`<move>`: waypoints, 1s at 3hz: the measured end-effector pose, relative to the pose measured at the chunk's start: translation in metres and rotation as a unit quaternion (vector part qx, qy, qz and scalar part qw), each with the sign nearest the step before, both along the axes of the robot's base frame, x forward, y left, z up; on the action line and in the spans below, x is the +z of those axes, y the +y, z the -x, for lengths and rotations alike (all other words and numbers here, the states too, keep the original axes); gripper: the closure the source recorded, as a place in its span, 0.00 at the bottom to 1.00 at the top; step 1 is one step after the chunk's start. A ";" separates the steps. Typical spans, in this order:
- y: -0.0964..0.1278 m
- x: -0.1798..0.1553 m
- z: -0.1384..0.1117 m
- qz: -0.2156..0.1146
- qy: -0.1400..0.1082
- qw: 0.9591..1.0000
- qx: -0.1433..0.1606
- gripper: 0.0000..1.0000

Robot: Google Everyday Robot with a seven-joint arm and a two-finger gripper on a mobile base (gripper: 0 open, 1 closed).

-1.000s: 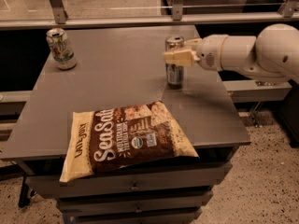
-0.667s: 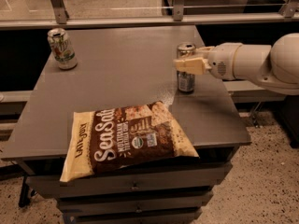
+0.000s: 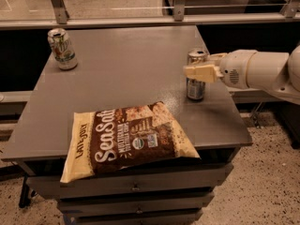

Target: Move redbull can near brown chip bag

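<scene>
Two cans share my grey table [image 3: 122, 64]: nearest me the brown chip bag [image 3: 129, 142] lies flat at the front edge, just beyond its right corner my gripper [image 3: 195, 70] clasps the upright redbull can [image 3: 195, 89], and the white-and-green can [image 3: 62, 49] stands far left.

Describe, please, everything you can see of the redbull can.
The redbull can is slim, tall, silver-grey metal with bluish patches, and its top rim shows. It is upright by the right edge of the grey table, just beyond the far right corner of the brown chip bag, not touching it. The gripper clasps its upper half from the right.
</scene>
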State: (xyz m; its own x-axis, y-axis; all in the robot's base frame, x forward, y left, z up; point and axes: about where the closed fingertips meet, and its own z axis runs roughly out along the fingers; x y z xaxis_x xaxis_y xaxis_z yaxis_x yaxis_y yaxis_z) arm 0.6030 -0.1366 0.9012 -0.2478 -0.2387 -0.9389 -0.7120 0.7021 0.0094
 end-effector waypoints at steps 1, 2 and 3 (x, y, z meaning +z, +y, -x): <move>0.006 -0.003 0.011 -0.016 0.011 1.000 0.000 1.00; 0.014 -0.006 0.015 -0.031 0.018 0.999 0.007 0.82; 0.014 -0.006 0.015 -0.031 0.018 0.999 0.007 0.60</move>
